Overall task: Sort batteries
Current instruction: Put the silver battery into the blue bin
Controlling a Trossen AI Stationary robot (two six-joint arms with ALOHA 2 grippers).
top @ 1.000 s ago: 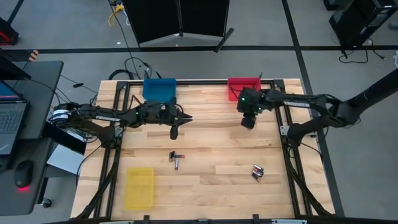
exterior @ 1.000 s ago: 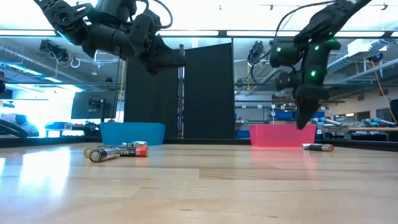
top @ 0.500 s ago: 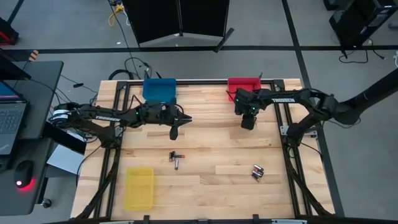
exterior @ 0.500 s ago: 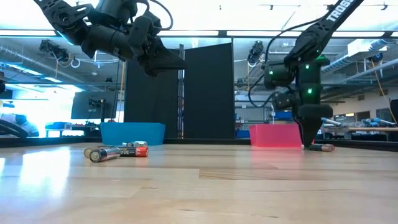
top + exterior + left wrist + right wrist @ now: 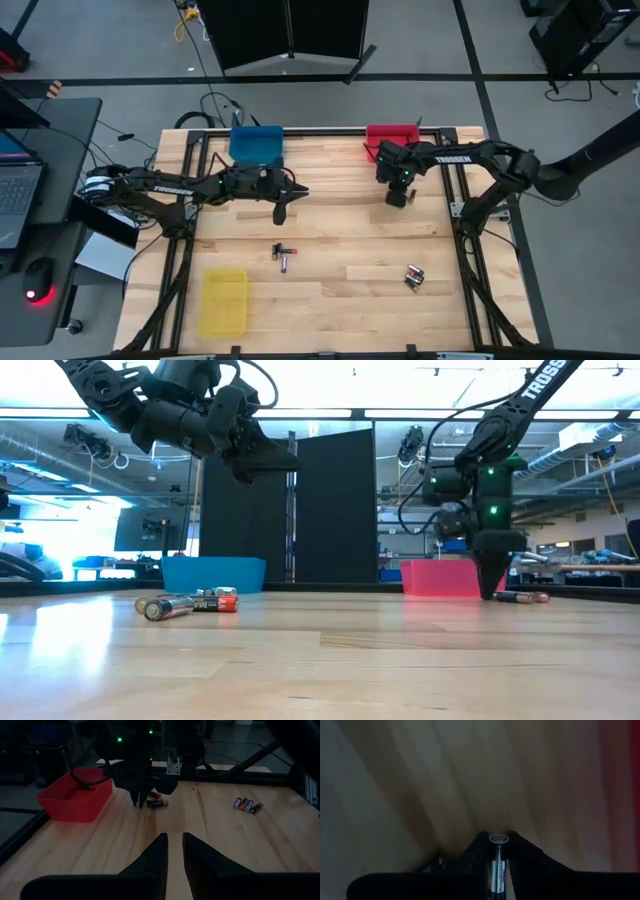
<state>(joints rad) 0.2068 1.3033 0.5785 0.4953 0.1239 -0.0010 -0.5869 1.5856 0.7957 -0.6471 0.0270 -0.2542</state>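
— Right pincer [image 5: 489, 592]?
— Down at the worktop [image 5: 340, 230], just in front of the red bin [image 5: 390, 138], fingers closed on a battery [image 5: 497, 865] lying between them.
— Left pincer [image 5: 281, 213]?
— Up above the worktop near the blue bin [image 5: 256, 143], fingers a narrow gap apart, holding nothing.
— Other batteries?
— Two more [image 5: 525, 597] lying just beside the right pincer; a few mid-worktop; a small cluster [image 5: 414, 276] toward the near right. Yellow bin [image 5: 224, 301] at near left.
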